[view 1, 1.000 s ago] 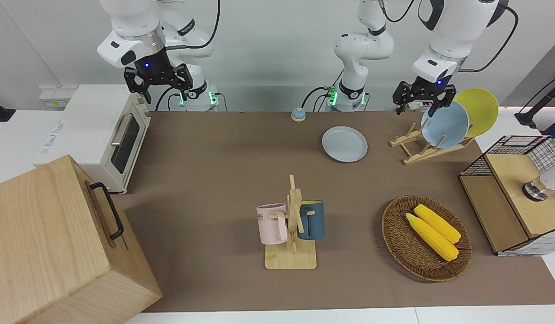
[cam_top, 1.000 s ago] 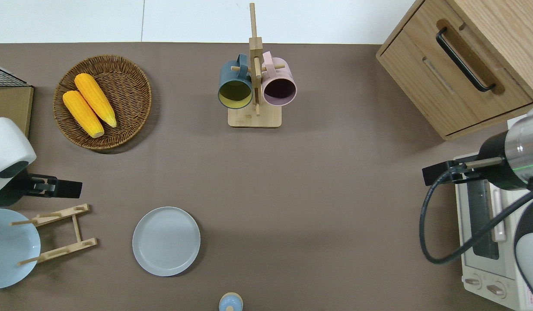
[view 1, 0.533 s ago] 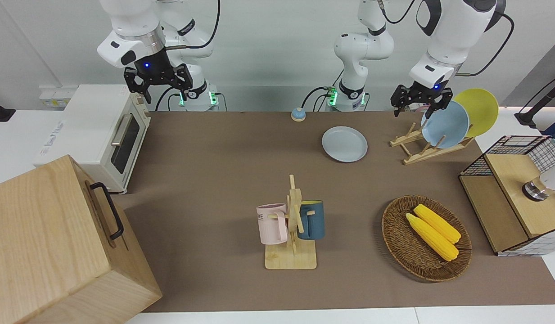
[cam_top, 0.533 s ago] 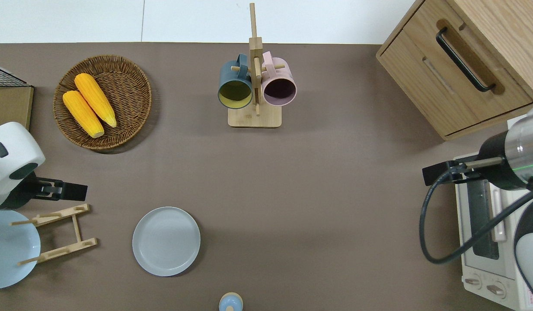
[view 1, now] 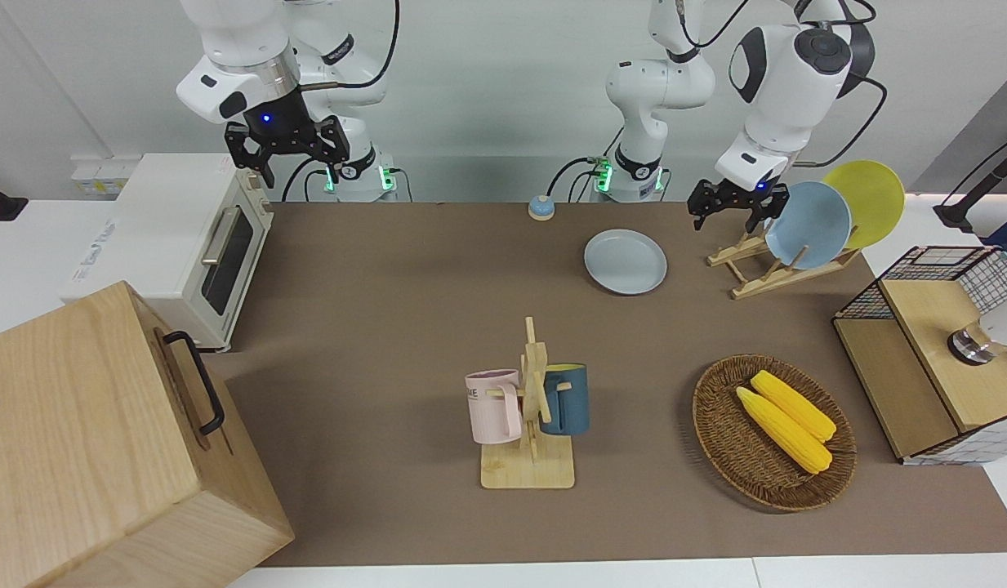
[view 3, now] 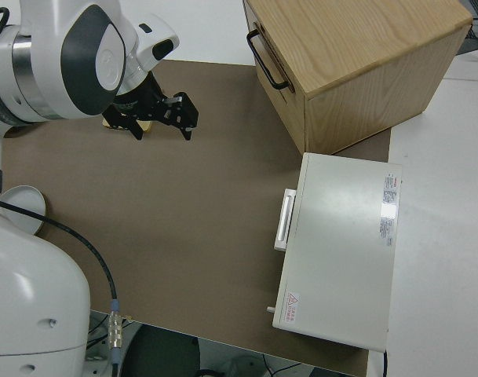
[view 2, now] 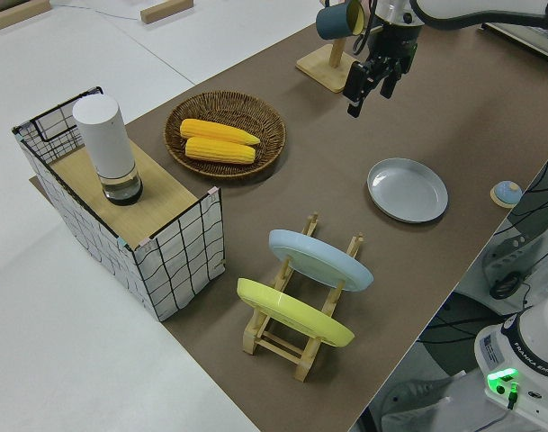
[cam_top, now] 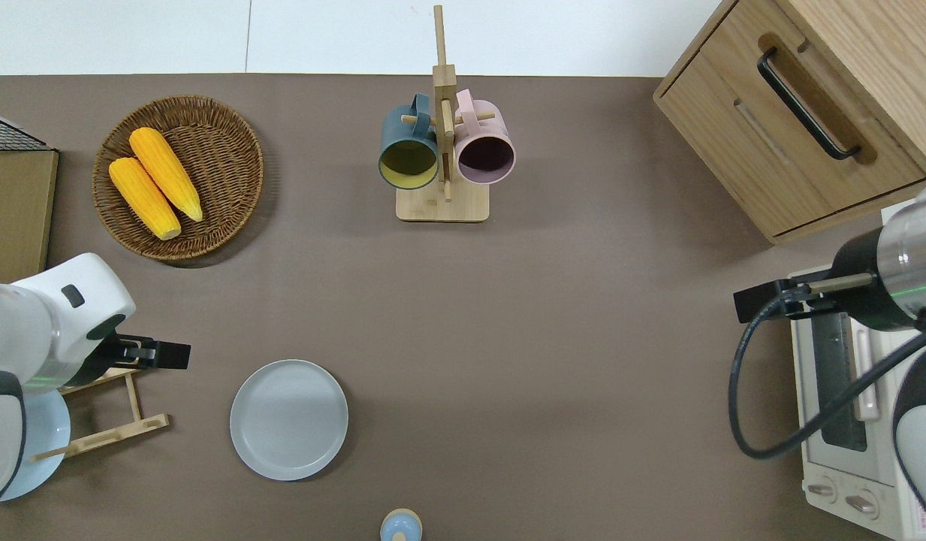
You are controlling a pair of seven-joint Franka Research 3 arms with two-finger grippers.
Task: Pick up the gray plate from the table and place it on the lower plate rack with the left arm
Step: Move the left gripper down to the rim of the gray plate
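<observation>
The left hand (cam_top: 166, 355), black and two-fingered, hangs empty with its fingers spread apart, over the end of the small light-wood plate rack (cam_top: 106, 409) that lies farther from the robots, on the rack's side toward the round pale gray plate (cam_top: 288, 418). The right arm is parked.

As I judge it, the task is barely begun. The gray plate lies flat and untouched on the long brown-matted tabletop (cam_top: 553, 338), just beside the rack toward the right arm's end and clear of the rails. Left to do: reaching it, gripping its rim, lifting, and standing it in a slot. The light blue plate (view 1: 807, 224) and the yellow plate (view 1: 866, 202) already lean in the rack, and the slots between its pegs at the end toward the gray plate look free.

From the rack, the other things lie mostly farther from the robots. The largest is a light-wood drawer cabinet (cam_top: 808, 105), far toward the right arm's end, with a white toaster oven (cam_top: 853, 398) beside it. A round wicker basket of two corn cobs (cam_top: 179, 177) is near. A wooden mug stand with two cups (cam_top: 442, 154) lies toward the right arm's end.
</observation>
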